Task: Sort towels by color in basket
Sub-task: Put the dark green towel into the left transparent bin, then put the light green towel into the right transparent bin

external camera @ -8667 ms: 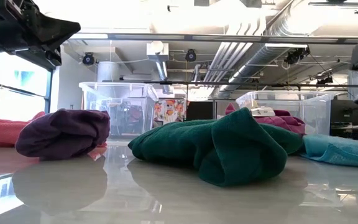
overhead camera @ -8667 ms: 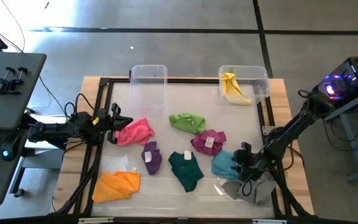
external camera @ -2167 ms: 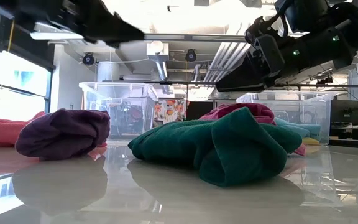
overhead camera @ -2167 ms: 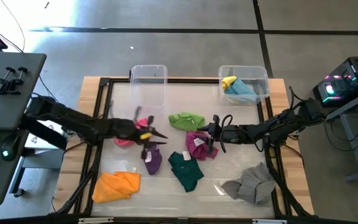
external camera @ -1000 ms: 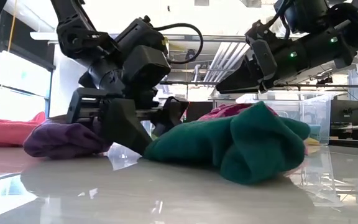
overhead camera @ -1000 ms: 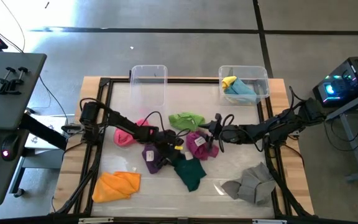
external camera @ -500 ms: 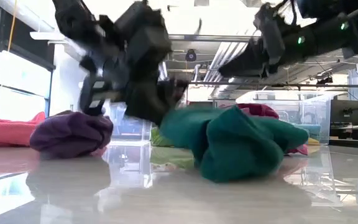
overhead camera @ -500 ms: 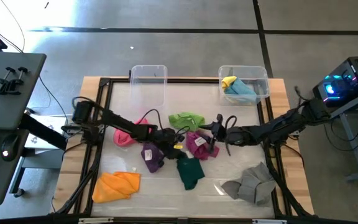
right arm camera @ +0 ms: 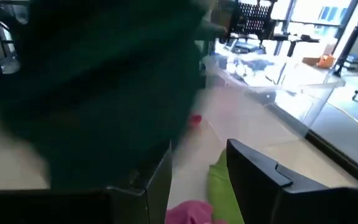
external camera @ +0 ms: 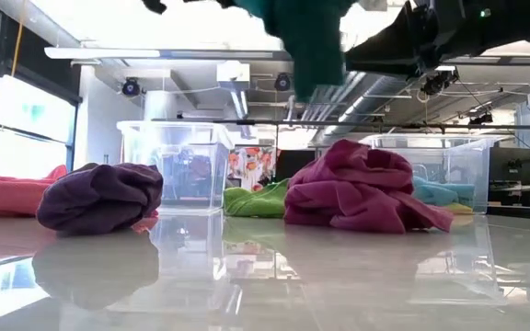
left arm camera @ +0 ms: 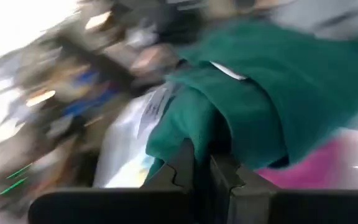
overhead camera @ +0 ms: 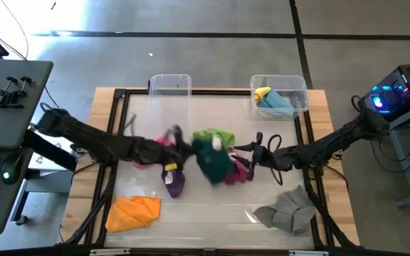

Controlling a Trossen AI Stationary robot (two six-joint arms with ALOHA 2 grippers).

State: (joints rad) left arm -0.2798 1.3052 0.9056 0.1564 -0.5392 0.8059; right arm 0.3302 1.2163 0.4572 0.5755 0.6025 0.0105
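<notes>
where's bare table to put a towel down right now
Free: the front strip between the orange towel and grey towel, and the far strip between the empty left bin and right bin. Crowded: the middle, where the purple, magenta and light green towels cluster.

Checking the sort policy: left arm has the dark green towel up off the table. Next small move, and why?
Probably carry it toward the empty bin. The left gripper is shut on the dark green towel, already lifted, and the other bin holds yellow and light blue. Which bin is meant for green isn't shown.
</notes>
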